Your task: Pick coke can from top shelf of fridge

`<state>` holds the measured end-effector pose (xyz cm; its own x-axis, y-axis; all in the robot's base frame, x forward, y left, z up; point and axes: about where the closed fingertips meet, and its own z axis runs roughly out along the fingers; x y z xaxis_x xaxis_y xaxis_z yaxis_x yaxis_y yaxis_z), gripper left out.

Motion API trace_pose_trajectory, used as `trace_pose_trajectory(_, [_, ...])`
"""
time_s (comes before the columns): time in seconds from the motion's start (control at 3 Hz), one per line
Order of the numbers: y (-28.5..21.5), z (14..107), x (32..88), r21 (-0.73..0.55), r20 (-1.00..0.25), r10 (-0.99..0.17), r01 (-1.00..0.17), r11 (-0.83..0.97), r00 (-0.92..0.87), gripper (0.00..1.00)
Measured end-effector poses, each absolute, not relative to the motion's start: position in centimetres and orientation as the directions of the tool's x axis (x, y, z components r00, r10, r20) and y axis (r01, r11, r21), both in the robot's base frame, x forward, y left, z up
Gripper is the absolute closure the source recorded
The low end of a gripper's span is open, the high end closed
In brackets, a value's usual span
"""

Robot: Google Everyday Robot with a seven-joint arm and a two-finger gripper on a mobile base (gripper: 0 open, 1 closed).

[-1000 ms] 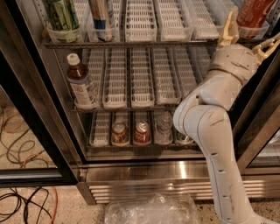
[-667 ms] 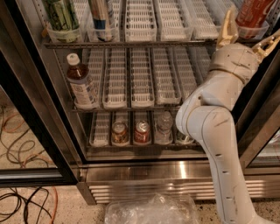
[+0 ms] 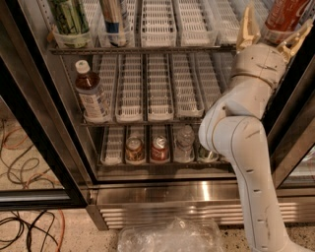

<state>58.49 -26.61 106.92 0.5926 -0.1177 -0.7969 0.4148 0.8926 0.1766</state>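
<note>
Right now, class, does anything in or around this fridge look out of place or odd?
Yes. A crumpled clear plastic sheet lies on the floor before the fridge base, and loose cables tangle at lower left. The gripper is top right at the coke can.

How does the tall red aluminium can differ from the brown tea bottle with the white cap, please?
The tall red aluminium can is top right, at the gripper; the brown tea bottle stands on the middle rack, left. The can is opaque; the bottle is see-through with a white cap. Both are drink containers.
</note>
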Motion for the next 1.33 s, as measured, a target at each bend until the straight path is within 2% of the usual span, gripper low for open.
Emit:
trace_pose_trajectory(0.67, [-27.3,107.0,59.8,0.205,-0.815,-0.092,0.433,0.878,0.572,0.39])
trace_pose_trajectory(1.33, [-29.7,106.6,60.2,0.247,-0.825,-0.095,0.506,0.827,0.558,0.35])
